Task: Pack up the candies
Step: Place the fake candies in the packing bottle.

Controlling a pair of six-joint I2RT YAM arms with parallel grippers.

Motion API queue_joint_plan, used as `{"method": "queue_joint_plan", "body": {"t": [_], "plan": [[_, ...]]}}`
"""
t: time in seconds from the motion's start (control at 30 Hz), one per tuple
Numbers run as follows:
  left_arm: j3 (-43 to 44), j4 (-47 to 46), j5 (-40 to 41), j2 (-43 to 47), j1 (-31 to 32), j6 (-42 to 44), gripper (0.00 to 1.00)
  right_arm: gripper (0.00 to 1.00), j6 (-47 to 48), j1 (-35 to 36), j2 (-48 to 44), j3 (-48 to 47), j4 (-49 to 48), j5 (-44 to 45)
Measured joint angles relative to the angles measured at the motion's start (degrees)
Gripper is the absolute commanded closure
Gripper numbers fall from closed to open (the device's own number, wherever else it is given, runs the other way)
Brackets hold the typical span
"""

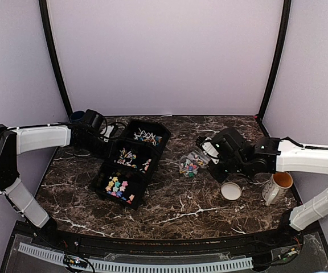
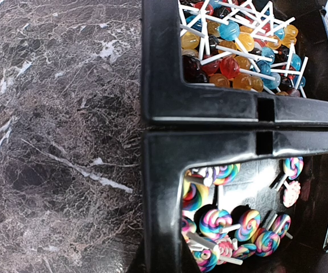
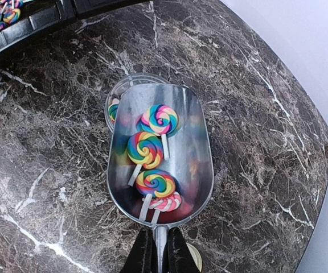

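R pincer (image 3: pixel 155 257) closed on scoop (image 3: pixel 189 142) handle. Scoop carries four candies (image 3: pixel 145 149), poised above clear tub (image 3: pixel 124 84) on worktop (image 3: pixel 50 170). Tub part-filled. L pincer (image 1: pixel 94 120) closed, near tray (image 2: pixel 164 108). Est. remaining: tip load, fit lid (image 1: pixel 230 190).

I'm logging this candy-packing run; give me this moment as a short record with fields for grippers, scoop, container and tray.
right gripper: shut on the handle of the scoop
scoop position: over the clear container
scoop load: three swirl lollipops, one pink twisted candy
tray: black, divided; ball lollipops in one compartment, more swirl lollipops in the next
left gripper: shut, by the middle of the tray's left side; unclear whether it holds anything
lid: round, lying apart from the clear container
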State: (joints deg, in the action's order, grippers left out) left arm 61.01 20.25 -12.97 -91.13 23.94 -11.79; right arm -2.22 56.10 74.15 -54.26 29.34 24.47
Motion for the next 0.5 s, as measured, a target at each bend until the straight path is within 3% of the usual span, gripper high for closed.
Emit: {"method": "queue_joint_plan", "body": {"t": [0.5], "plan": [[0.0,0.0,-0.1,0.0,0.0,0.0,1.00,1.00,0.2,-0.1,7.0,-9.2,11.8,-1.7]]}}
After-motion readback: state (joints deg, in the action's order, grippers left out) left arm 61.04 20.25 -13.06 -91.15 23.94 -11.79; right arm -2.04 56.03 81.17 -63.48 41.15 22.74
